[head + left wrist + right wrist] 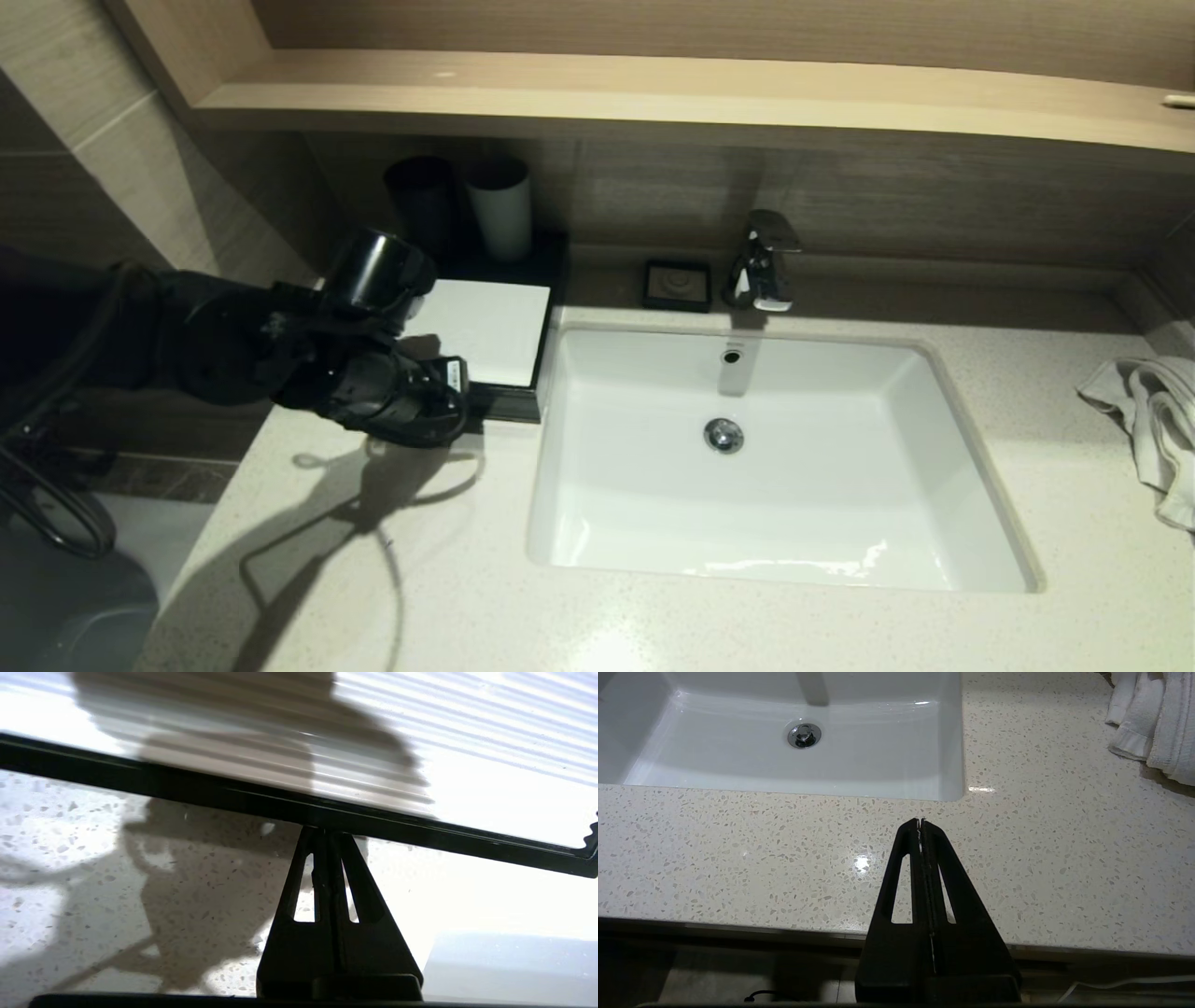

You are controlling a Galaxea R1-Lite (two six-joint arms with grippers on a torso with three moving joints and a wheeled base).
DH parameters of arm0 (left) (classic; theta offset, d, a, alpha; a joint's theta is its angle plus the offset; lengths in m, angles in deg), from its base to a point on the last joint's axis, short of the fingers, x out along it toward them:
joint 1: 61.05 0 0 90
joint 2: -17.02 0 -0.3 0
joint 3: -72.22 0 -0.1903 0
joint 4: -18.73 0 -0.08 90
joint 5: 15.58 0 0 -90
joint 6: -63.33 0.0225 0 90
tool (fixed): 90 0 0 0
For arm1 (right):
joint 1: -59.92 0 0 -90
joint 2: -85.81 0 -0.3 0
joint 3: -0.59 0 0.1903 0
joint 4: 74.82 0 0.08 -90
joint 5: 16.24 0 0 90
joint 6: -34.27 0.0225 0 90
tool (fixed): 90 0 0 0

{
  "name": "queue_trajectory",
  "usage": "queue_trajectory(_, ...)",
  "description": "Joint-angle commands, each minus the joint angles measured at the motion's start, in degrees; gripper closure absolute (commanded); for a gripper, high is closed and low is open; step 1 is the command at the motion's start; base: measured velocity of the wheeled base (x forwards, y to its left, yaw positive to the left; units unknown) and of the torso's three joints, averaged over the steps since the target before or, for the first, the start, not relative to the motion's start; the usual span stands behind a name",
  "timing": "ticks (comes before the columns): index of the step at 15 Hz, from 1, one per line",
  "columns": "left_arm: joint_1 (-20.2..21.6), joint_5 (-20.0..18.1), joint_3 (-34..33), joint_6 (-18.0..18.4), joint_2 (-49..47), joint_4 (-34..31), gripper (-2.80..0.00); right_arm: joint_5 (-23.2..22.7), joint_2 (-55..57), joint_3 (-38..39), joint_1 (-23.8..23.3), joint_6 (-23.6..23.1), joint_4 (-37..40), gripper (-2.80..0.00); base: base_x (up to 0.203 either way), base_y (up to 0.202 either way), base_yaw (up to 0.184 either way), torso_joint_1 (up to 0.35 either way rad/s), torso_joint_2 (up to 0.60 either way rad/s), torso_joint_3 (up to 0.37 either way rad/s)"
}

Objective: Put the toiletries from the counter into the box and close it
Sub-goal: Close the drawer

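Note:
The box [504, 403] is black with a flat white lid [485, 327] and stands on the counter left of the sink. The lid lies flat on it. My left gripper [457, 397] is at the box's front edge. In the left wrist view the left gripper [322, 833] is shut and empty, its tips against the box's black rim [187, 788] below the white lid [467, 742]. My right gripper [920, 822] is shut and empty over the counter's front edge, out of the head view. No loose toiletries show on the counter.
A white sink [971, 467] with a chrome faucet [766, 261] fills the middle. A black soap dish [677, 285] sits behind it. A black cup [422, 201] and a white cup [501, 207] stand behind the box. A white towel [1153, 411] lies far right. A wooden shelf [653, 93] hangs above.

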Motion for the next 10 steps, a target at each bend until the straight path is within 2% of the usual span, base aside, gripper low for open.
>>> queue_trajectory(1,-0.1,0.1,-3.5,0.0,3.7,-0.6,0.0,0.0,0.0,0.0,-0.1,0.0,0.0,0.0,0.0,0.0,0.0,0.0,0.0,0.0)
queue_trajectory(10,-0.1,0.2,-14.7,0.7,17.6,-0.1,0.0,0.0,0.0,0.0,0.0,0.0,0.0,0.0,0.0,0.0,0.0,0.0,0.0,0.0)
